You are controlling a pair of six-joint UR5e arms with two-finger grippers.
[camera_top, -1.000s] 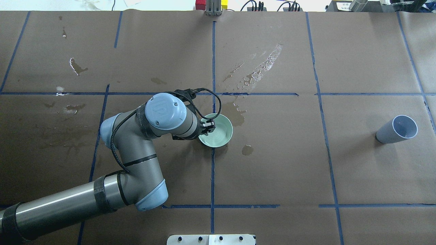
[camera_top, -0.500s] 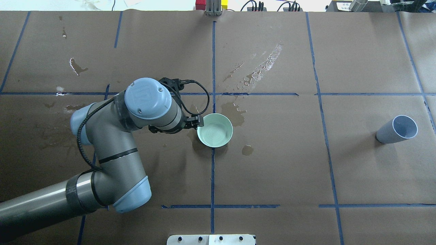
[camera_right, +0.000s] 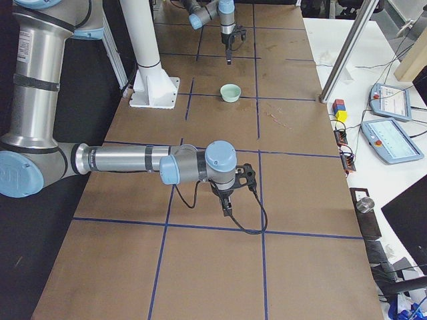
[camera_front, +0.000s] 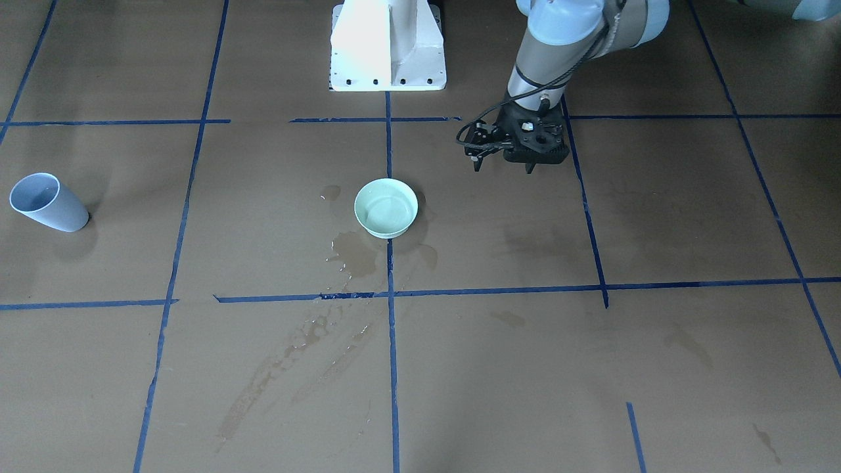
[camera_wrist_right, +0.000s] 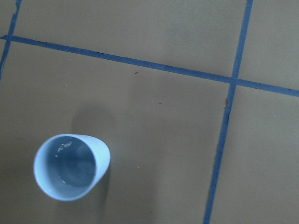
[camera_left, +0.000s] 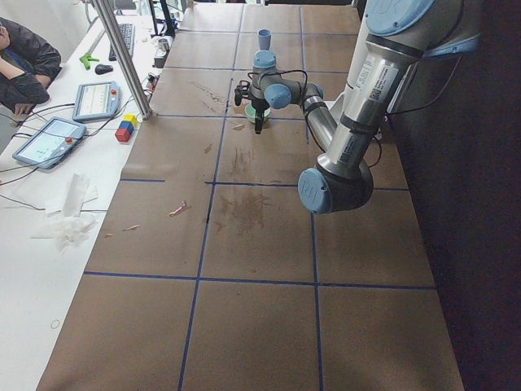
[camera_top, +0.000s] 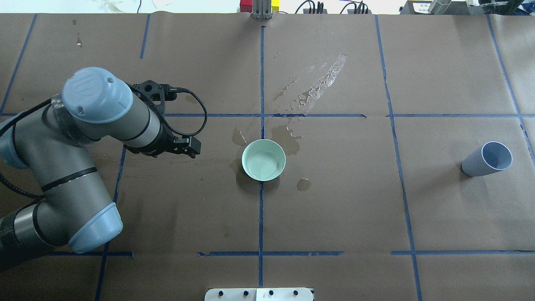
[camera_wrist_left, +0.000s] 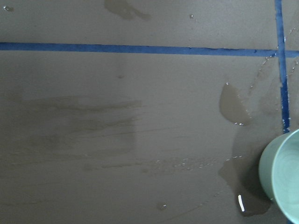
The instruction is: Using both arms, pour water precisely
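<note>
A pale green bowl (camera_top: 278,154) stands at the table's middle and also shows in the front view (camera_front: 404,197) and at the left wrist view's right edge (camera_wrist_left: 285,179). My left gripper (camera_top: 191,147) is open and empty, hanging above bare board to the bowl's left, apart from it; the front view (camera_front: 502,167) shows its fingers spread. A grey-blue cup (camera_top: 474,165) stands far right, with faint glints of water inside in the right wrist view (camera_wrist_right: 70,168). My right gripper (camera_right: 225,210) shows only in the exterior right view; it is open.
Wet stains and small puddles (camera_top: 288,140) ring the bowl, and a glinting streak of spilled water (camera_top: 322,83) lies behind it. Blue tape lines (camera_top: 261,209) grid the brown board. The white pedestal (camera_front: 387,46) stands at the robot's side.
My left gripper has drawn back from over the bowl's left rim, moving well to the left with the arm. The bowl and cup have not moved.
</note>
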